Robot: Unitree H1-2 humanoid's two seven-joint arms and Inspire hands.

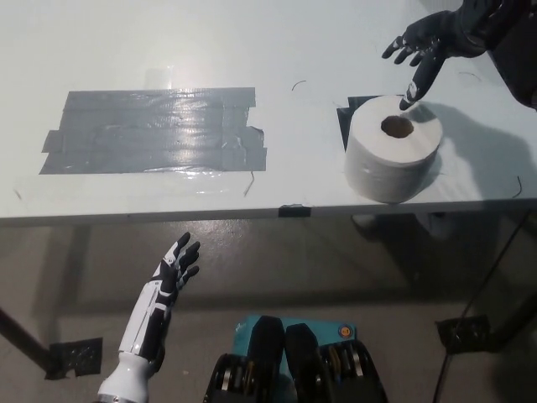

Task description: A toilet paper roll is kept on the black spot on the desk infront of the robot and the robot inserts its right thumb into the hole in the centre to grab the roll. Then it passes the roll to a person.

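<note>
While the white left hand [172, 273] rests spread and empty below the desk [168, 50] edge, the toilet paper roll [393, 158] sits upright on the black spot [345, 115] near the desk's front edge, hole up. Beyond it the black right hand [430, 47] hovers splayed, holding nothing, thumb tip just above the roll's far rim. Risk: thumb misses the hole, hits the rim and shoves the light roll toward the edge.
</note>
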